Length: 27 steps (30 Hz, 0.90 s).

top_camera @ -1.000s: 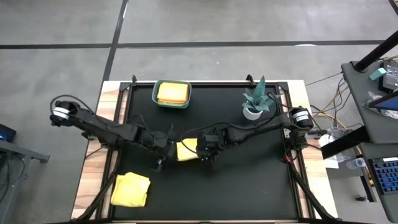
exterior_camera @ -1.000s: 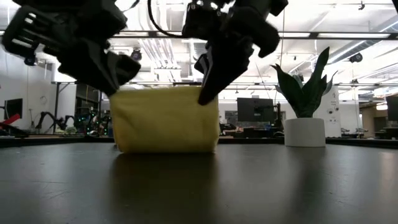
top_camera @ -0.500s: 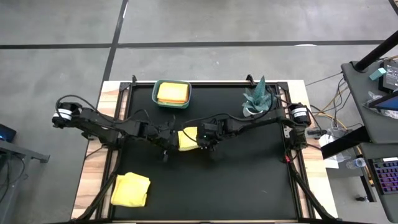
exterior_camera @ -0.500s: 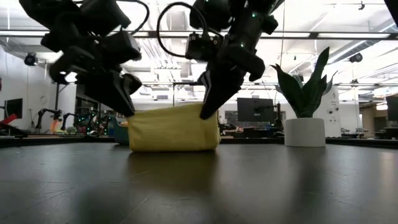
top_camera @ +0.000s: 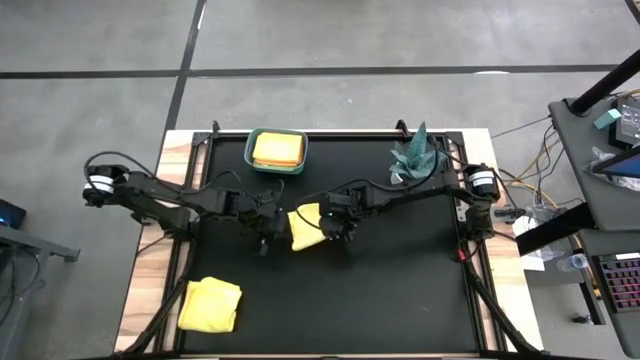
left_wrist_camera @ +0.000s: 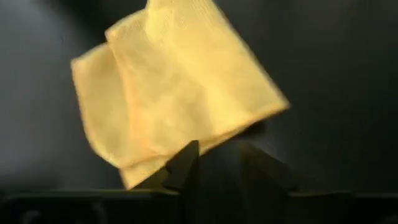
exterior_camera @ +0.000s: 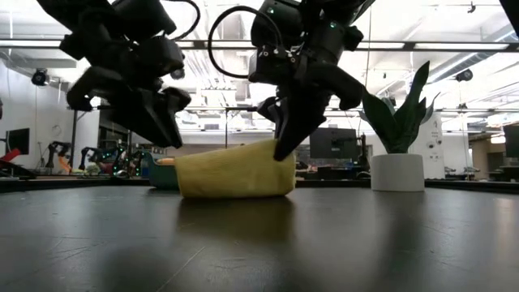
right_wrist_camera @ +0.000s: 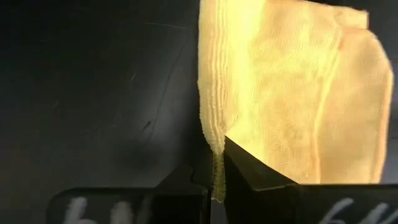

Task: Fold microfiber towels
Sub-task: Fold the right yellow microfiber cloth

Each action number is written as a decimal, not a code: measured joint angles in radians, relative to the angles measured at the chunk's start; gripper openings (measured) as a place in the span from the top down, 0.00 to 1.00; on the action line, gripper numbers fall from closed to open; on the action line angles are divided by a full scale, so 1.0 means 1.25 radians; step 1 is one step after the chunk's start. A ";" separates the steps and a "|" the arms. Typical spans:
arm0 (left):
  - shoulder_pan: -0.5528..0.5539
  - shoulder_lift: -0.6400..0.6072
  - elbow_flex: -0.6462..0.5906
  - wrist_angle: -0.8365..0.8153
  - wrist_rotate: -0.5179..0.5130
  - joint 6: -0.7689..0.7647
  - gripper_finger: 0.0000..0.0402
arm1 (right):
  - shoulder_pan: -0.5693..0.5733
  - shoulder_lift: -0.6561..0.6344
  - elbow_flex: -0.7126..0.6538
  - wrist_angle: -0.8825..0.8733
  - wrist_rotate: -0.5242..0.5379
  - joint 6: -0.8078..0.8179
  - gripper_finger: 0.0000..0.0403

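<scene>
A folded yellow microfiber towel point(top_camera: 305, 228) lies near the table's middle. Its right end is raised and its left end point(exterior_camera: 188, 174) is down on the black mat. My right gripper point(top_camera: 333, 231) is shut on that raised end point(exterior_camera: 280, 148). My left gripper point(top_camera: 270, 233) stands open just off the towel's left end; in the left wrist view its fingers point(left_wrist_camera: 186, 163) show a clear gap, with the towel point(left_wrist_camera: 180, 93) beyond them. A second yellow towel point(top_camera: 210, 305) lies folded at the near left corner. My right gripper pinches the towel's right edge near a corner point(right_wrist_camera: 212, 142) between its two fingers, where several folded layers are stacked. The fingers slant down from above, coming from the table's right. That end is held up while the rest slopes down to the mat.
A teal bin point(top_camera: 250, 160) holding folded yellow cloth stands at the far edge, left of centre. A small potted plant point(top_camera: 412, 165) stands at the far right. Bare black mat lies on the near side of the towel.
Both grippers have carried the towel a little toward the far edge. My left gripper has let go of the towel's left upper corner. That end has dropped to the mat, so the towel now slopes down from my right gripper instead of hanging upright between both.
</scene>
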State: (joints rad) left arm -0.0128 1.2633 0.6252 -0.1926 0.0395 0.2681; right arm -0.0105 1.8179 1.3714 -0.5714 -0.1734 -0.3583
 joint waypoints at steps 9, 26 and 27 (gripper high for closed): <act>0.075 0.096 -0.024 0.285 -0.097 0.132 0.65 | 0.010 0.000 -0.003 0.003 -0.008 -0.034 0.98; 0.105 0.320 -0.030 0.428 0.058 0.041 0.99 | -0.002 0.000 -0.003 0.029 -0.017 0.020 0.98; 0.105 0.319 -0.032 0.427 0.069 0.041 0.99 | -0.012 0.000 -0.003 0.030 -0.016 0.024 0.98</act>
State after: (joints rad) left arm 0.1184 1.6626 0.5854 0.3409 0.1258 0.3191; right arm -0.0253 1.8179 1.3678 -0.5336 -0.1939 -0.3278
